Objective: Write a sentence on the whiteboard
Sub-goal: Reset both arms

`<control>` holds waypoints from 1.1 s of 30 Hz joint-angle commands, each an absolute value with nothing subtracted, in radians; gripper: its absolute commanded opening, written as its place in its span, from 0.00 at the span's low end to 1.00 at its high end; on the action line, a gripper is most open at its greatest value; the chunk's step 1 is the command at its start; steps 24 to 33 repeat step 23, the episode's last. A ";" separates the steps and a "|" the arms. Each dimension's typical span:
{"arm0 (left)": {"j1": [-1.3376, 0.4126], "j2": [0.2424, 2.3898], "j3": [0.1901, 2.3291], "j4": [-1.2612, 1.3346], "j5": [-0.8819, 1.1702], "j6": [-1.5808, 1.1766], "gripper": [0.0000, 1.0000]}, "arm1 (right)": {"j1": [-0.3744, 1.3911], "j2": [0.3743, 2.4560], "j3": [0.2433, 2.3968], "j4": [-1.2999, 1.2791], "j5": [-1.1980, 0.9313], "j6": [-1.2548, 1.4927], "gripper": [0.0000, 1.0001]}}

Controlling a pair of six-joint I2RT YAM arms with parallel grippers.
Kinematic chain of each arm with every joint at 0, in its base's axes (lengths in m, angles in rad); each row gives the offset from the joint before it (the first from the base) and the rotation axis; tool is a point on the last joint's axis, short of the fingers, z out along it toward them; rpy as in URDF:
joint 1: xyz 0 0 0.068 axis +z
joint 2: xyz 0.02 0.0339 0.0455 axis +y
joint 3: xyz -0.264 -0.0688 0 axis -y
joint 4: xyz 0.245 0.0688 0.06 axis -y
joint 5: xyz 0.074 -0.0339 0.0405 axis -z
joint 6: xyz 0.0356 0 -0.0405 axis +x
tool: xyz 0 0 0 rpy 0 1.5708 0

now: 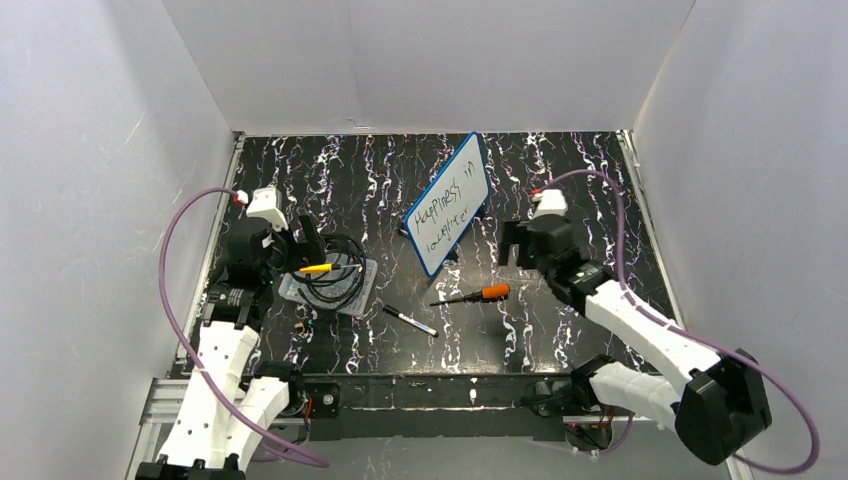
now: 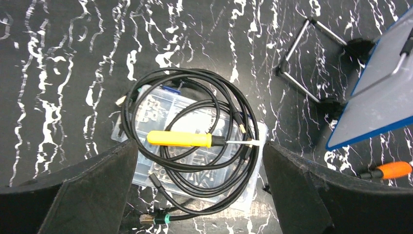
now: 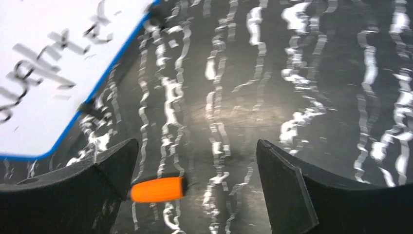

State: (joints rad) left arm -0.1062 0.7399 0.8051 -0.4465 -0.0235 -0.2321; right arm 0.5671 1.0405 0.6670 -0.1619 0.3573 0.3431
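Whiteboard (image 1: 449,203) stands propped at a tilt on a thin wire stand (image 2: 302,63), near the middle of the black marbled table (image 1: 560,170), toward the back, between the two arms. Sentence (image 1: 446,210) is in black marker on its face, two lines, reading roughly "Happiness in" over "laughter"; in the right wrist view only blurred ends of the strokes show at the upper left. Right fingers (image 3: 73,195) are spread wide with nothing between them, above bare table just to the right of the board's lower edge. Orange-handled screwdriver (image 1: 480,294) lies on the table in front of the board; its handle end shows beside the tip of one right finger. Black marker (image 1: 410,321) lies flat on the table, left of that screwdriver and apart from it. Left fingers (image 2: 92,190) are also spread wide and hold nothing, hanging over a clear plastic tray (image 2: 146,105). Coiled black cable (image 2: 243,161) lies on the tray, with a yellow-handled screwdriver (image 2: 179,139) on top of the coil.
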 commanded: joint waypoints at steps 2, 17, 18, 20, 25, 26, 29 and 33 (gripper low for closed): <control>-0.100 0.637 0.799 -0.425 -0.150 -0.239 0.98 | 0.392 0.908 0.744 -0.199 0.348 0.275 0.99; -0.100 0.402 0.715 -0.335 -0.222 -0.200 0.98 | 0.388 0.606 0.575 0.050 0.468 0.111 0.99; -0.100 0.406 0.718 -0.339 -0.219 -0.199 0.98 | 0.388 0.601 0.573 0.054 0.468 0.107 0.99; -0.100 0.411 0.720 -0.344 -0.210 -0.197 0.98 | 0.388 0.585 0.560 0.068 0.462 0.100 0.99; -0.100 0.414 0.723 -0.344 -0.203 -0.204 0.98 | 0.388 0.564 0.544 0.081 0.456 0.099 0.99; -0.100 0.414 0.723 -0.344 -0.203 -0.204 0.98 | 0.388 0.564 0.544 0.081 0.456 0.099 0.99; -0.100 0.414 0.723 -0.344 -0.203 -0.204 0.98 | 0.388 0.564 0.544 0.081 0.456 0.099 0.99; -0.100 0.414 0.723 -0.344 -0.203 -0.204 0.98 | 0.388 0.564 0.544 0.081 0.456 0.099 0.99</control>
